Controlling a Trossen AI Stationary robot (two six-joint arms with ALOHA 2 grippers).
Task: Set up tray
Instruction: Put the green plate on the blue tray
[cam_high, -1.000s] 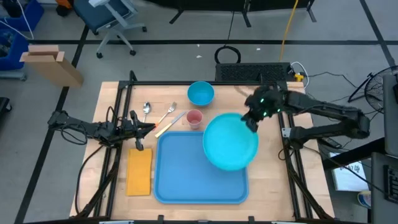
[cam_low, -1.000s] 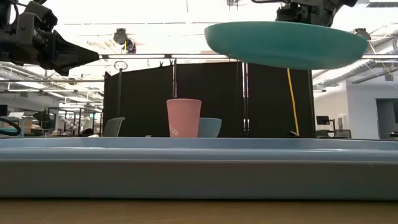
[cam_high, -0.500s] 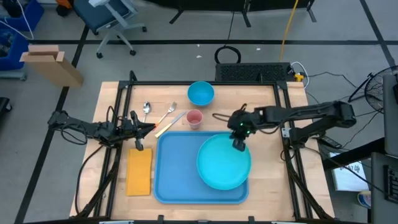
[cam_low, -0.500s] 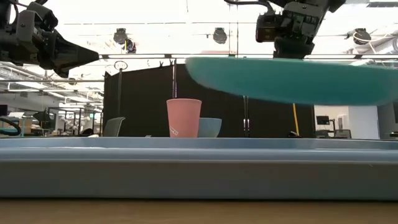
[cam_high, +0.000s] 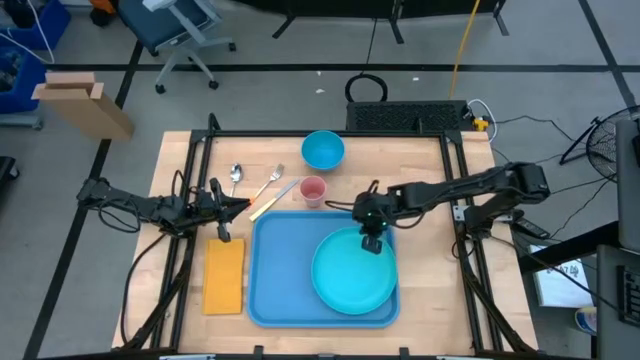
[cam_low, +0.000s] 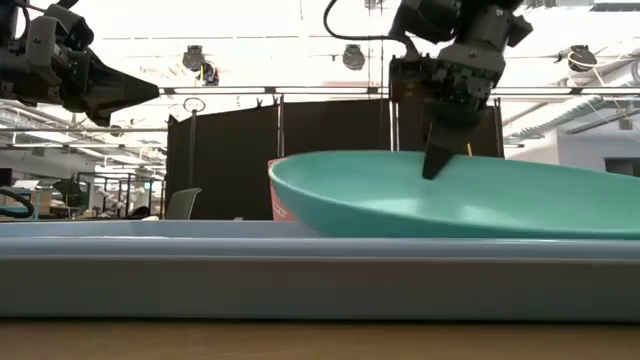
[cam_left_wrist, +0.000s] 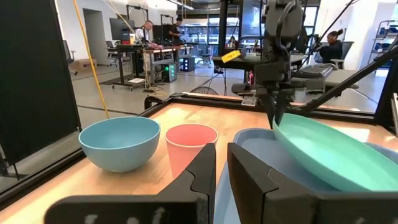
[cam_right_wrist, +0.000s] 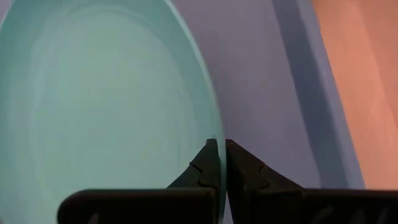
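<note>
The tray (cam_high: 285, 275) lies flat mid-counter, ready for tableware. Over its right half, the right hand (cam_high: 371, 241) pinches the teal plate (cam_high: 350, 280) by its rim, tilted for lowering. The left hand (cam_high: 222, 207) hovers nearly closed, empty, beside the cutlery (cam_high: 262, 185).

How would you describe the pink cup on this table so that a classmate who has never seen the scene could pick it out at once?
Start at the large light-blue tray in the middle of the wooden table. Just beyond its far rim stands the pink cup, with a blue bowl farther back and cutlery beside it. It is the only pink thing on the table, and it stands upright.
</note>
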